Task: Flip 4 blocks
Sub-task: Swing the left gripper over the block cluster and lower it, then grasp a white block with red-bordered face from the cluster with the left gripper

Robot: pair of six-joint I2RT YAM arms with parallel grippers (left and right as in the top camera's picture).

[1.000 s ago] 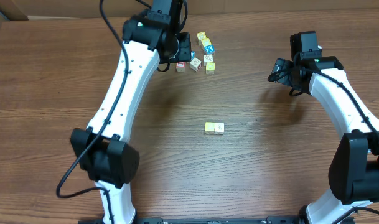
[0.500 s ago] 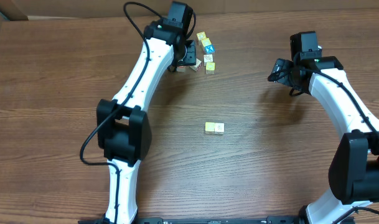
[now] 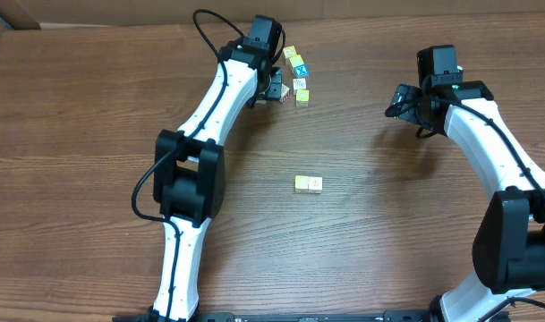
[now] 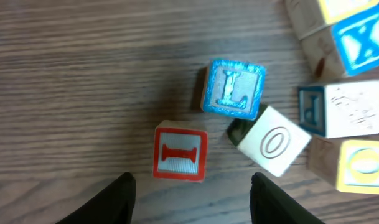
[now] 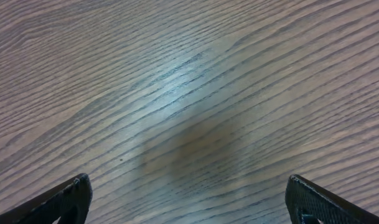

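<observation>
Left jaws: partly open, empty, above far blocks.
Blocks: red I block [image 4: 180, 154] nearest; blue L block [image 4: 233, 89]; white O block [image 4: 273, 141] just beside it.
Crowding right: X cube [image 4: 360, 40], P cube [image 4: 341, 109].
Right jaws: wide, empty, over bare tabletop [image 5: 189, 93].

My left arm [image 3: 214, 103] stretches far forward, tipped downward at its end, and my left gripper [image 4: 192, 186] hangs with jaws parted, nothing between them. My right arm [image 3: 496, 143] is bent at my right side, the right gripper [image 5: 188, 190] spread wide and holding nothing
</observation>
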